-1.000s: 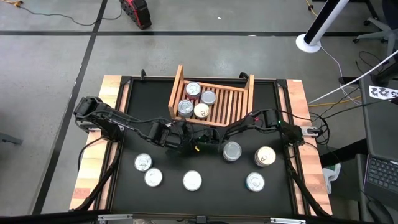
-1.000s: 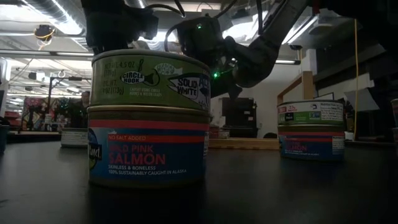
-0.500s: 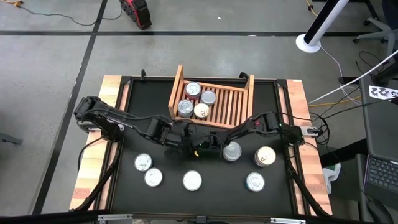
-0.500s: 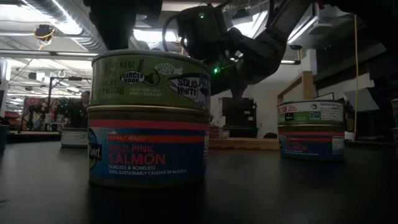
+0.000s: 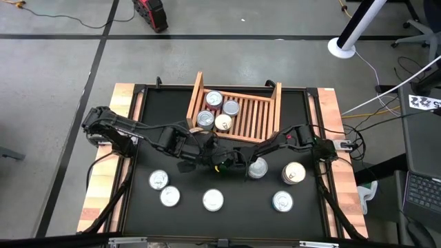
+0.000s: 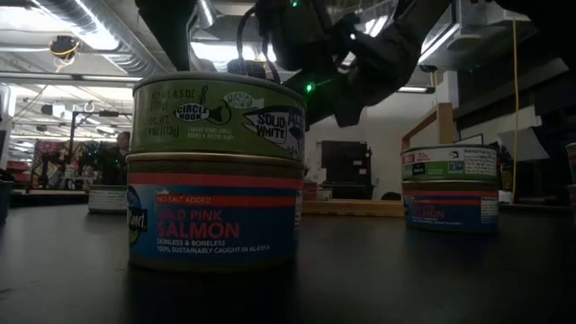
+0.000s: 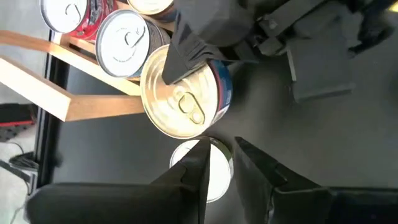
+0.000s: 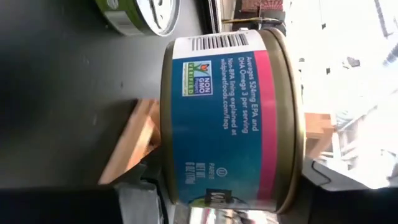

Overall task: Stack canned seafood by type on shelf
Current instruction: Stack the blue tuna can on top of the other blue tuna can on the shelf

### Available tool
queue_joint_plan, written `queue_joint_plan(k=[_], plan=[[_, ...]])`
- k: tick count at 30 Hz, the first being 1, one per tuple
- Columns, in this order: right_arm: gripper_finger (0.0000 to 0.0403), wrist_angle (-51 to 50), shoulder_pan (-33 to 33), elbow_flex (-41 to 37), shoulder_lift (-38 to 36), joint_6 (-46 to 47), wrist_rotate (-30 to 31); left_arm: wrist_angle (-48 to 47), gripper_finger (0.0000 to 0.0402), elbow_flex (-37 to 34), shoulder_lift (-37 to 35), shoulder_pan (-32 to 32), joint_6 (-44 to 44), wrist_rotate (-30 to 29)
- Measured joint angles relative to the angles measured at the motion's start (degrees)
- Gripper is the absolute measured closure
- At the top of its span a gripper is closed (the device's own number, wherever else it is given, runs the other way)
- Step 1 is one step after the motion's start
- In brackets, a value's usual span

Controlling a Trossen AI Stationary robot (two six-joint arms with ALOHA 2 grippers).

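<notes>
My right gripper point(image 5: 226, 164) is mid-table, shut on a tin point(image 8: 230, 118) with a blue and pink label and a gold lid point(image 7: 180, 102). My left gripper point(image 7: 222, 158) is close beside it on the left, narrowly open and holding nothing, with a white-lidded tin point(image 7: 214, 177) on the table below it. The wooden shelf point(image 5: 256, 118) stands at the far middle with several tins point(image 5: 222, 122) on its left part. More tins point(image 5: 213, 200) rest on the black table, some of them stacked in twos point(image 6: 216, 171). My right gripper pinches the blue and pink tin across its two flat faces. One finger point(image 7: 186, 46) lies on the gold lid point(image 7: 158, 74) and the other is behind the base. The tin is tipped on edge; whether it is clear of the table I cannot tell.
Loose tins stand near the near edge point(image 5: 159, 180), point(image 5: 169, 197), point(image 5: 282, 201) and to the right point(image 5: 294, 173), point(image 5: 257, 167). The shelf's right half point(image 5: 265, 114) shows bare slats. A second two-tin stack point(image 6: 450, 189) stands on the right in the low view.
My right gripper has carried its tin a little toward the table's left and near edge, closer to my left gripper. My left arm's wrist has shifted slightly toward the far edge, with its gripper staying beside the tin.
</notes>
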Motion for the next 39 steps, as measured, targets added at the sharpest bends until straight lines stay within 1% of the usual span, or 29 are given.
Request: queue_joint_plan(k=[3, 7, 14, 16, 19, 22, 24, 26, 28, 31, 33, 36, 39], plan=[[0.0221, -3.06, 0.86, 0.00, -0.85, -1.62, 3.99, 0.11, 0.0349, 0.00, 0.00, 0.00, 0.62, -0.05], [0.0216, -8.08, 2.22, 0.00, -2.63, -1.13, 7.79, 0.09, 0.0359, 0.00, 0.00, 0.00, 2.07, -0.71], [0.0222, -11.63, 3.46, 0.00, -5.89, -0.46, 16.71, 0.45, 0.0372, 0.00, 0.00, 0.74, 5.65, -2.43], [0.0218, -13.96, 3.41, 0.00, -7.14, 2.60, 19.41, 0.60, 0.0375, 0.00, 0.00, 1.17, 6.13, -2.43], [0.0218, -20.92, 3.11, 0.00, -10.01, 9.04, 23.31, 0.97, 0.0379, 0.00, 0.00, 1.84, 7.67, -2.45], [0.0223, -29.87, 2.77, 0.00, -13.45, 16.58, 23.90, 2.01, 0.0383, 0.00, 0.00, 2.67, 10.12, -2.56], [0.0223, -36.90, 2.65, 0.00, -15.40, 22.41, 22.88, 3.05, 0.0386, 0.00, 0.00, 3.43, 12.44, -2.65], [0.0220, -43.85, 2.34, 0.00, -17.09, 29.23, 19.35, 4.45, 0.0389, 0.00, 0.00, 4.33, 14.84, -2.70], [0.0214, -52.01, 1.73, 0.00, -18.70, 37.15, 13.63, 5.89, 0.0391, 0.00, 0.00, 5.33, 16.81, -2.80], [0.0213, -60.33, -0.10, 0.00, -19.88, 46.57, 2.22, 7.40, 0.0395, 0.00, 0.00, 6.81, 19.38, -2.82], [0.0217, -61.74, -1.92, -0.02, -19.88, 48.39, -1.80, 8.28, 0.0397, -0.04, 0.00, 7.71, 20.85, -2.83], [0.0219, -60.48, -4.92, 0.00, -19.90, 47.27, -3.65, 8.60, 0.0398, -0.13, 0.00, 8.85, 22.36, -2.82], [0.0216, -60.37, -8.28, 0.00, -19.90, 46.60, -7.07, 9.12, 0.0398, -0.13, 0.00, 9.77, 22.85, -2.82]])
